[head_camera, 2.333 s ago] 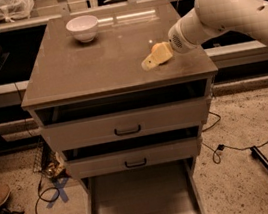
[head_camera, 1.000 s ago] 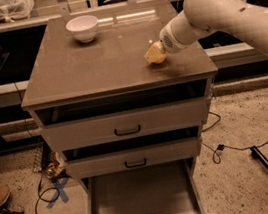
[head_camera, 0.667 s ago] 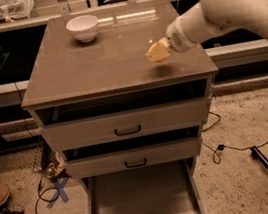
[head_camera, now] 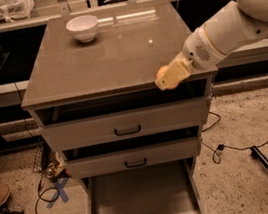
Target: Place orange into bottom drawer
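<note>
While my claw (head_camera: 169,77) pinches the orange (head_camera: 164,86) at the worktop's (head_camera: 102,63) front edge, right of centre, the bottom drawer (head_camera: 143,198) stands open at the frame's bottom; bowl (head_camera: 83,28) sits upper left.

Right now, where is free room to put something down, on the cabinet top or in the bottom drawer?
The bottom drawer is pulled out; its floor is bare between the side rails. The cabinet top is bare from the white bowl at back left to the gripper at the front right edge. Only that corner is crowded.
</note>
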{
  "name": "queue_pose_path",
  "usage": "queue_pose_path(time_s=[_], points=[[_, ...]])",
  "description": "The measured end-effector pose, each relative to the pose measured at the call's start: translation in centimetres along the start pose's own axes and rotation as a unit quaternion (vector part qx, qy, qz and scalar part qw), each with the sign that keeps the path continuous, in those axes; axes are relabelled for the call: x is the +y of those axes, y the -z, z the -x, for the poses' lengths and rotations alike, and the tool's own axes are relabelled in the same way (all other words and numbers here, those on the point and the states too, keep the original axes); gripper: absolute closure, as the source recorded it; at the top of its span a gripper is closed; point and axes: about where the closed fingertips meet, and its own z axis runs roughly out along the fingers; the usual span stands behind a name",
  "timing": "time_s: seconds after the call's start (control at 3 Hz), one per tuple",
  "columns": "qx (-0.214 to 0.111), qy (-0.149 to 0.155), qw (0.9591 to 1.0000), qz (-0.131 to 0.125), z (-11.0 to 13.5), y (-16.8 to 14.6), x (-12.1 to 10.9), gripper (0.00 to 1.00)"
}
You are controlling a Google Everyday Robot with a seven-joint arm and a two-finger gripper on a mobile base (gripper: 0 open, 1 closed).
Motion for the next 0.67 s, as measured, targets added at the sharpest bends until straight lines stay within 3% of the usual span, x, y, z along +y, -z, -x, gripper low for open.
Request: queue_pose_path(time_s=[0.33, 0.67], points=[[0.025, 0.0, 0.9994, 0.025, -1.42, -0.01, 1.52, 1.0], [0.025, 0.0, 0.9994, 0.025, -1.42, -0.01, 1.52, 1.0]])
